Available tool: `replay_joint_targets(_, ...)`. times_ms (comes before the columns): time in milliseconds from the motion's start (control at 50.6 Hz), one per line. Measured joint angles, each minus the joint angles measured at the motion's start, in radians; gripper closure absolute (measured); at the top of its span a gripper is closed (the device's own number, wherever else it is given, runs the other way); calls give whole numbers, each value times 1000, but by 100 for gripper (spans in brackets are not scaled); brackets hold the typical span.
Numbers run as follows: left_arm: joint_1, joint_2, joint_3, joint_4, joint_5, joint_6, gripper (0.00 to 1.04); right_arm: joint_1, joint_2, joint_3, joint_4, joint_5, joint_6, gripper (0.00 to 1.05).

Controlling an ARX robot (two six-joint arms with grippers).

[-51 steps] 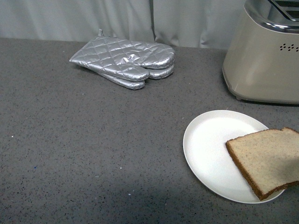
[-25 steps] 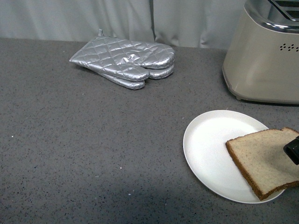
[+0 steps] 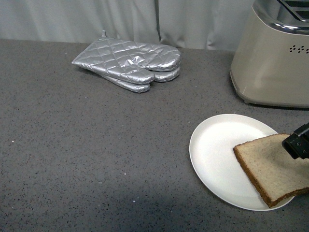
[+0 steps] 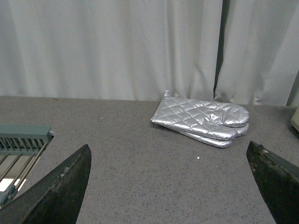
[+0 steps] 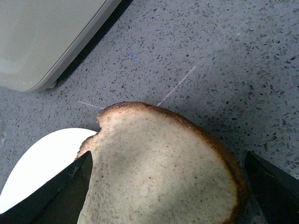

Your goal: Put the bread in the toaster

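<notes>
No lettering, brand, number or sign can be read in any view. Nothing legible is found on the toaster [image 3: 270,63], the mitts [image 3: 128,65] or the plate [image 3: 212,154]. The toaster's side is marked only by small dotted holes.
</notes>
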Motion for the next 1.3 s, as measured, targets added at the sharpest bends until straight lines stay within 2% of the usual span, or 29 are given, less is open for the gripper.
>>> replay_joint_targets(771, 0, 0, 0, 0, 0, 0, 7, 21, 34, 70, -45, 8, -6, 10)
replay_joint_targets(909, 0, 0, 0, 0, 0, 0, 7, 29, 35, 83, -58, 7, -10, 38)
replay_joint_targets(1166, 0, 0, 0, 0, 0, 0, 7, 41, 4, 92, -84, 5, -16, 82)
replay_joint_targets(1245, 0, 0, 0, 0, 0, 0, 7, 43, -23, 92, -97, 4, -16, 96)
replay_joint_targets(1304, 0, 0, 0, 0, 0, 0, 7, 43, -51, 92, -111, 4, -19, 102)
